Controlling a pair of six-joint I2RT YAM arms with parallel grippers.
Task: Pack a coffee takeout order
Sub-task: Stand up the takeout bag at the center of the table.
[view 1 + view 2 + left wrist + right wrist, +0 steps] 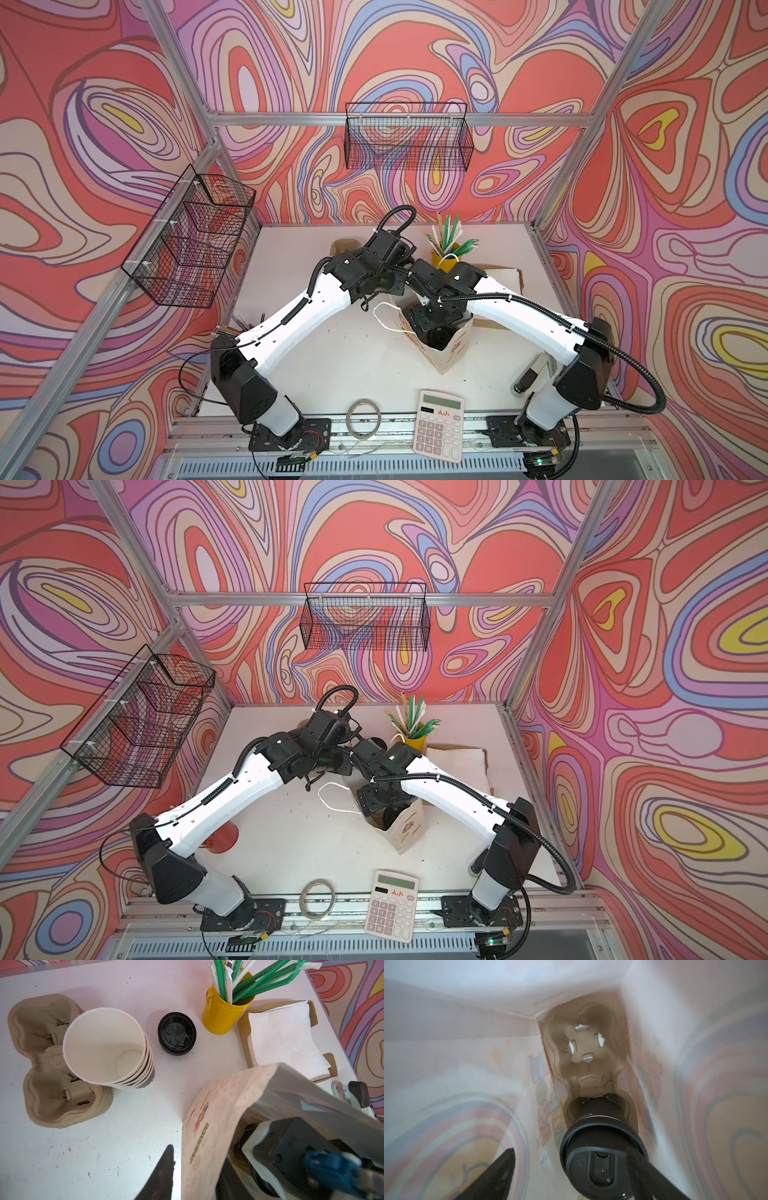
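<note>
The white worktop (332, 357) carries everything. The right arm (519, 318) reaches across it and bends down into the printed paper bag (455, 347). The bag stands upright near the middle of the worktop with its mouth open, on the robot's side of the yellow pot (442, 259) of straws.

On the bag's floor lies the tan carrier (591, 1043), reaching nearly from wall to wall. One of its pockets is bare. The black cup (600, 1118), lid on, sits upright in the other.

Outside the bag, well apart from it, a pile of carriers (41, 1064) rests on the worktop. A stack of cups (104, 1047), white inside, stands just beside the pile. A small stack of black lids (176, 1033) lies between those cups and the pot.

The right tool (570, 1150) hangs deep in the bag above the cup, spread wide with a finger on either side of the lid. One finger (500, 1176) is clearly off the lid. The other crosses in front of it, and contact there cannot be told, so the tool grips nothing.

The left tool (197, 1155) is partly apart, astride the bag's near wall. Its outer finger (164, 1167) stands just off the paper, with a strip of worktop showing between. A dark, blurred shape inside the bag looks like its other finger. It has not clamped the paper.
</note>
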